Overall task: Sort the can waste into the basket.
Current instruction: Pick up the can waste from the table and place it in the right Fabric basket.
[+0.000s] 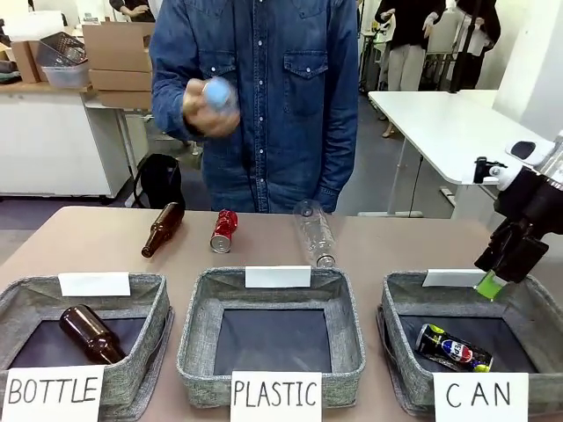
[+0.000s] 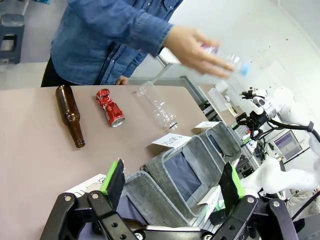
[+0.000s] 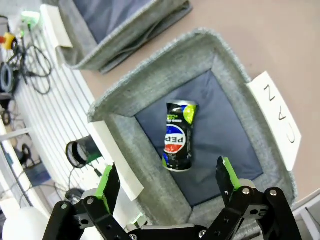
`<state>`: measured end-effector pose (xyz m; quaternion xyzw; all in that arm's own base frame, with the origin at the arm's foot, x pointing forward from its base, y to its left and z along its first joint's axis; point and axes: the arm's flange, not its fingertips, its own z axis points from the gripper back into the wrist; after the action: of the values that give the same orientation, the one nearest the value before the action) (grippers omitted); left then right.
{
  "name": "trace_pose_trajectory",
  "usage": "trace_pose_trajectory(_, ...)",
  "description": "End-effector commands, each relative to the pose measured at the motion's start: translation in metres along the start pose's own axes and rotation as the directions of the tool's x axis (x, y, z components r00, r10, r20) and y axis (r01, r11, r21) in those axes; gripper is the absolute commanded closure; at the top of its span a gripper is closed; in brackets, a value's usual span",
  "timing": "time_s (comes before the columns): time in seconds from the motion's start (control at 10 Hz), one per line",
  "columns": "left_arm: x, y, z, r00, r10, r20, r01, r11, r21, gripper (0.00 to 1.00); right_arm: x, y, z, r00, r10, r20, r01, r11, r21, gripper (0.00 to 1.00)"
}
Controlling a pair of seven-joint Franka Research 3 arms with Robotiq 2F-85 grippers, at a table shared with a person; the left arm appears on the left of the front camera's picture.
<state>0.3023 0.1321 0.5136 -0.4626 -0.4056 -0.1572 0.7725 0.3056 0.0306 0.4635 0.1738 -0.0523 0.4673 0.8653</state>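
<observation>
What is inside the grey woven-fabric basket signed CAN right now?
One dented dark blue-black printed drink can lies on its side on the dark bottom of the grey woven-fabric basket. Nothing else shows; the right pincer covers the floor's nearest edge.

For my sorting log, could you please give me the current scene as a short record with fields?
Dark can: lying inside the CAN basket
Red can: lying on the table, between a brown bottle and a clear bottle
Right jaws: open, holding nothing, above the CAN basket
Left jaws: open, holding nothing
Person's hand: raised above the table, holding a plastic bottle, blurred
Cans left to sort: one, the red can
</observation>
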Motion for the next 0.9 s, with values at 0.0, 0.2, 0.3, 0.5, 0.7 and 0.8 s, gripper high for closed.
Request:
trace_pose_trajectory(0.0, 0.001, 0.000, -0.001, 1.000, -0.024, 0.019, 0.024, 1.000, -0.015, 0.00, -0.003, 0.004, -0.010, 1.000, -0.018, -0.010, 0.018, 1.000, -0.020, 0.00)
trace_pose_trajectory(0.2, 0.001, 0.000, -0.001, 1.000, -0.024, 0.019, 0.024, 1.000, -0.015, 0.00, 0.000, 0.001, -0.008, 0.997, -0.062, 0.039, 0.062, 0.998, 0.001, 0.00)
trace_pose_trajectory(0.3, 0.001, 0.000, -0.001, 1.000, -0.024, 0.019, 0.024, 1.000, -0.015, 0.00, 0.005, -0.002, 0.001, 0.954, -0.222, 0.203, 0.212, 0.975, 0.072, 0.00)
trace_pose_trajectory(0.5, 0.001, 0.000, -0.001, 1.000, -0.024, 0.019, 0.024, 1.000, -0.015, 0.00, 0.014, -0.012, 0.024, 0.666, -0.592, 0.455, 0.482, 0.806, 0.344, 0.00)
trace_pose_trajectory(0.7, 0.001, 0.000, -0.001, 1.000, -0.024, 0.019, 0.024, 1.000, -0.015, 0.00, 0.007, -0.032, 0.044, 0.432, -0.770, 0.470, 0.457, 0.636, 0.622, 0.00)
trace_pose_trajectory(0.8, 0.001, 0.000, -0.001, 1.000, -0.024, 0.019, 0.024, 1.000, -0.015, 0.00, 0.003, -0.037, 0.049, 0.366, -0.803, 0.470, 0.422, 0.593, 0.685, 0.00)
